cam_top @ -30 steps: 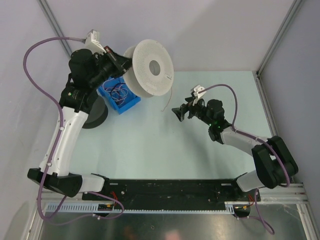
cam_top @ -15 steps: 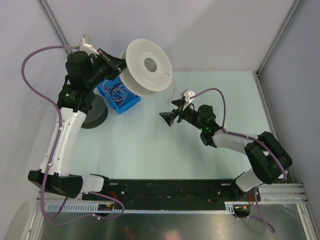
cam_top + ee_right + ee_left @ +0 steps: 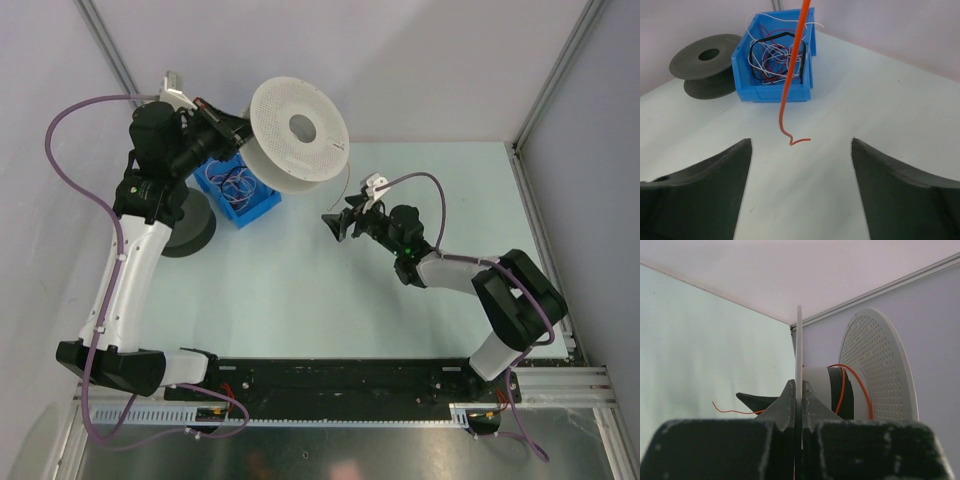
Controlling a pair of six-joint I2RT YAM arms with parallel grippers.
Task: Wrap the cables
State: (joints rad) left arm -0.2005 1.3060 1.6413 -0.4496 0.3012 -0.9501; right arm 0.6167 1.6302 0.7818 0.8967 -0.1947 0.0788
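Note:
My left gripper (image 3: 236, 127) is shut on the rim of a white perforated spool (image 3: 297, 131) and holds it up above the table at the back left. In the left wrist view the left gripper (image 3: 799, 390) pinches the near flange (image 3: 799, 350). An orange cable (image 3: 842, 385) is wound on the hub. Its loose end (image 3: 790, 90) hangs down in front of my right gripper (image 3: 801, 142), whose jaws stand wide open and empty. The cable tip curls just ahead of the gap, touching neither finger. In the top view the right gripper (image 3: 336, 226) sits below the spool.
A blue bin (image 3: 237, 190) full of tangled wires stands at the back left; it also shows in the right wrist view (image 3: 774, 62). A dark grey spool (image 3: 190, 225) lies flat beside it, left of the bin (image 3: 707, 65).
The right gripper has moved left and toward the hanging cable end. The left arm has turned the spool a little, then held still.

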